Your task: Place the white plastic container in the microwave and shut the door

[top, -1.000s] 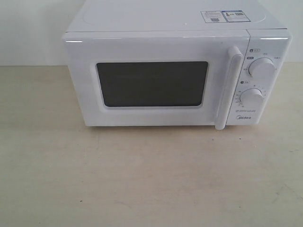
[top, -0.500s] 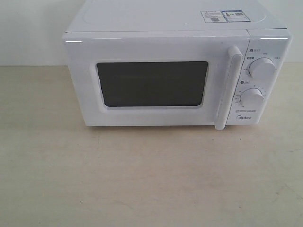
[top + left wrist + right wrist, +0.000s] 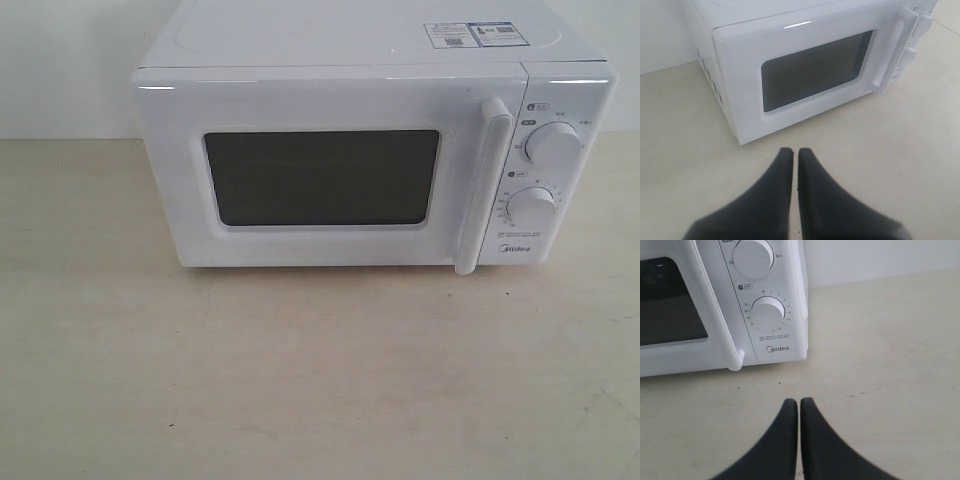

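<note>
The microwave point(image 3: 350, 150) is seen standing on the pale worktop point(image 3: 300, 380) towards its back, before a white wall, with two stickers point(image 3: 472, 34) on its top. The door point(image 3: 320, 100) is shut flush with the front, its long vertical handle point(image 3: 483, 190) lying just beside the control panel, where the upper knob point(image 3: 552, 143) is set above the lower knob point(image 3: 533, 208). What lies behind the dark window point(image 3: 322, 177) cannot be told. The left claw point(image 3: 795, 152) is held high over the bare worktop in front of the microwave, aimed at the lower part of the door below the window and kept well apart from it. Its two dark fingers point(image 3: 782, 165) are brought together with only a thin slit between them, and nothing is gripped. The right claw point(image 3: 799, 402) is held lower over the worktop, aimed at the foot of the control panel under the lower knob, apart from the microwave. Its fingers point(image 3: 812, 412) are fully closed, and nothing is held
</note>
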Motion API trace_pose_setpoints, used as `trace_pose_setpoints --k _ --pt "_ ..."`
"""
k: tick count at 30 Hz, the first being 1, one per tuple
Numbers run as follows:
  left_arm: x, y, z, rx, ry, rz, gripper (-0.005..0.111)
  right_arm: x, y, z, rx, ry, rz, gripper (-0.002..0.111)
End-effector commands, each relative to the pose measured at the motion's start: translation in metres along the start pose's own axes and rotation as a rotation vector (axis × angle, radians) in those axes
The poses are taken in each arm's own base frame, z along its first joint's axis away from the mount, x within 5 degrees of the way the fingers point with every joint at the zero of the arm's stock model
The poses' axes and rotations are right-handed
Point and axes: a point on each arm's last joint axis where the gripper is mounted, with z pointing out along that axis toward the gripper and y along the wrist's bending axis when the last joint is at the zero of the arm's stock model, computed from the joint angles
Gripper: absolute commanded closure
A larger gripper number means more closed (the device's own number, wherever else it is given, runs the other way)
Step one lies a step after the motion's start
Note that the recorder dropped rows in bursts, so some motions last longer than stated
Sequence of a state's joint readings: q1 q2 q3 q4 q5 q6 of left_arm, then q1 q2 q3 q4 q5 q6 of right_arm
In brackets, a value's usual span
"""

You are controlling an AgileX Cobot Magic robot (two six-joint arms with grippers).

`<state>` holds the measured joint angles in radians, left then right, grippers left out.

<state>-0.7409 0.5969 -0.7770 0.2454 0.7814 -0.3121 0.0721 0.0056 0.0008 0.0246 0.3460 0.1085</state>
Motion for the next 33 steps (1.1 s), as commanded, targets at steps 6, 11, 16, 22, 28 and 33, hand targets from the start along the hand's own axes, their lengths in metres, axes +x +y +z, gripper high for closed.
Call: trace_pose_setpoints --k 6,11,16,22,28,33 --pt "-0.013 0.008 -0.048 0.016 -0.193 -0.269 0.102 -0.001 0.000 0.000 0.002 -0.012 -0.007 0.108" --pt "0.003 0.019 -0.097 -0.160 -0.443 -0.357 0.102 -0.001 0.000 0.000 0.002 -0.012 -0.004 0.108" --pt "0.034 0.015 -0.110 -0.310 -0.581 -0.354 0.102 -0.001 0.000 0.000 0.002 -0.012 -0.002 0.108" --pt "0.065 0.015 -0.082 -0.333 -0.753 -0.296 0.102 -0.001 0.000 0.000 0.002 -0.012 -0.005 0.108" --pt "0.100 0.025 -0.026 -0.276 -0.783 -0.372 0.102 -0.001 0.000 0.000 0.002 -0.012 -0.003 0.108" --pt "0.148 0.037 0.018 -0.289 -0.733 -0.556 0.102 -0.001 0.000 0.000 0.002 -0.012 -0.005 0.108"
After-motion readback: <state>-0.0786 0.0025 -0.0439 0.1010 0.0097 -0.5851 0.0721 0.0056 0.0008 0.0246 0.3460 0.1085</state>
